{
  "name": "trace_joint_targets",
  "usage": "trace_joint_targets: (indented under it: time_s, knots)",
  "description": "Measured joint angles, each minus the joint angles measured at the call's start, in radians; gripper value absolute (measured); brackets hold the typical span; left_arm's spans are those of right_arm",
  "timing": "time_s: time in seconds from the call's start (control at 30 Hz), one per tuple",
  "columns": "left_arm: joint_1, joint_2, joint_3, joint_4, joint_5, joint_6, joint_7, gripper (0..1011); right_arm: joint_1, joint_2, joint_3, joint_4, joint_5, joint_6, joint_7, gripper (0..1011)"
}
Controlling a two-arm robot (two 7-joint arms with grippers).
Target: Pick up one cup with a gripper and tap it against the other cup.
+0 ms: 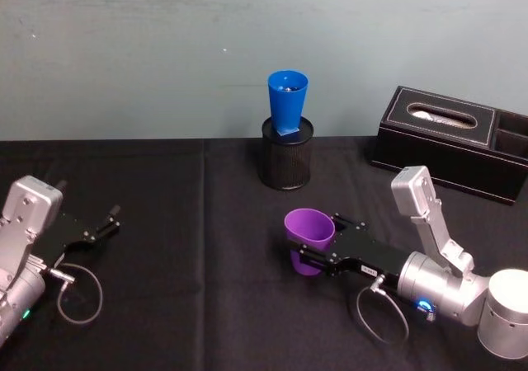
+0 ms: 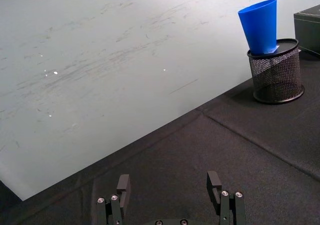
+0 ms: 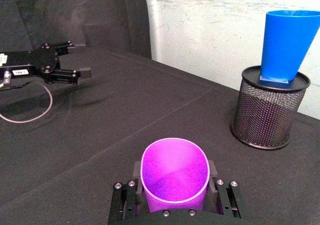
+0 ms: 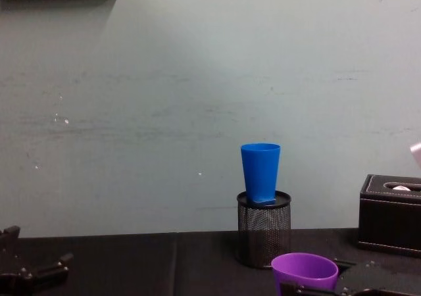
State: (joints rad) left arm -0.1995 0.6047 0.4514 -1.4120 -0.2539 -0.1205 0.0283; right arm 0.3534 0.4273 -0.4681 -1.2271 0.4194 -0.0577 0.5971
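The purple cup sits mouth-up between the fingers of my right gripper, which is shut on it near the table's middle. Its base is hidden, so I cannot tell whether it touches the black cloth. Farther back, the blue cup stands upright on an upturned black mesh pen holder, well apart from the purple cup. My left gripper rests open at the far left, holding nothing.
A black tissue box stands at the back right, beside the pen holder. A grey wall rises just behind the table's back edge. A loose cable loop hangs by the left arm. Black cloth lies bare between the two grippers.
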Motion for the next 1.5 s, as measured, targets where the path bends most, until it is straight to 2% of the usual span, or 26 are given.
trace_joint_targets:
  time_s: [0.6, 0.73, 0.77, 0.97, 1.5]
  knots:
    - [0.000, 0.000, 0.000, 0.000, 0.000, 0.000, 0.000, 1000, 0.002, -0.004, -0.001, 0.010, -0.003, 0.000, 0.007, 715]
    - [0.000, 0.000, 0.000, 0.000, 0.000, 0.000, 0.000, 1000, 0.002, -0.004, -0.001, 0.010, -0.003, 0.000, 0.007, 792]
    - [0.000, 0.000, 0.000, 0.000, 0.000, 0.000, 0.000, 1000, 0.002, -0.004, -0.001, 0.010, -0.003, 0.000, 0.007, 843]
    - [0.000, 0.000, 0.000, 0.000, 0.000, 0.000, 0.000, 1000, 0.002, -0.003, -0.001, 0.009, -0.003, 0.001, 0.006, 990]
    - [0.000, 0.000, 0.000, 0.000, 0.000, 0.000, 0.000, 1000, 0.002, -0.003, -0.001, 0.008, -0.002, 0.002, 0.006, 1002]
